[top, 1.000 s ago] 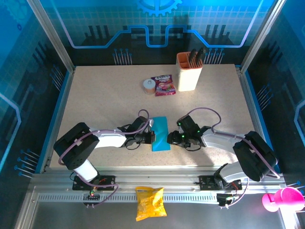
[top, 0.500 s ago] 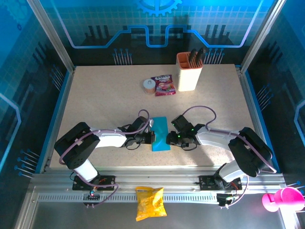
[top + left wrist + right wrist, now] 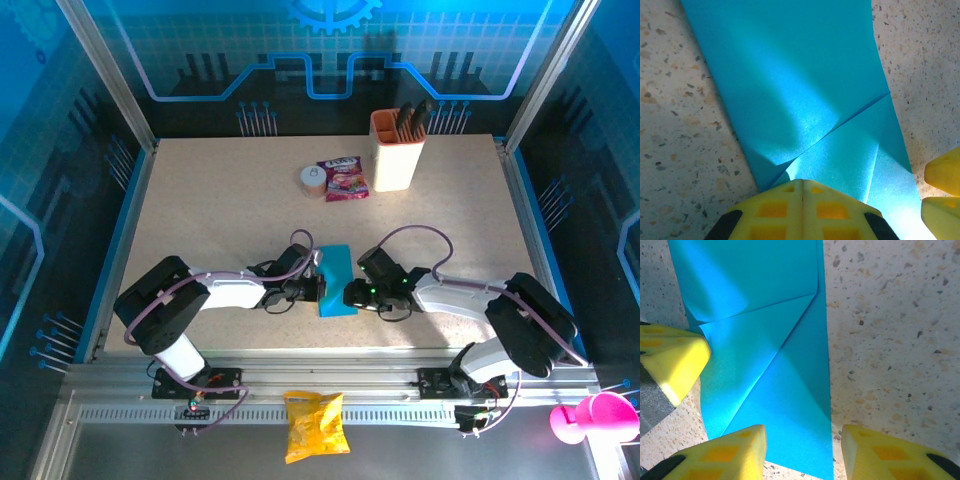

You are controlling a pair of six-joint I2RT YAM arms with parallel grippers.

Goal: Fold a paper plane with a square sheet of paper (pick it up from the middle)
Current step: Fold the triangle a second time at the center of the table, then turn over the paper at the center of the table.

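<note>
Top external view: the blue paper lies flat on the speckled table, near its front edge and about midway across. It is folded into a narrow upright strip. The left wrist view shows the blue paper with slanting creases that run down toward its near edge. There the left claw has its two yellow pads pressed together with no gap, tip at the paper's edge. Whether any paper is pinched between them cannot be told. From above, the left claw is at the strip's left side and the right claw at its right side, both low on the table.

In the right wrist view the right claw stands apart. One finger rests over the blue paper, the other over bare table just beside the paper's long edge.

Well behind, toward the back of the table, a red-purple snack packet lies beside a small round thing. An orange-and-white holder with dark handles stands to their right. A yellow bag lies in front of the table on the metal frame.
</note>
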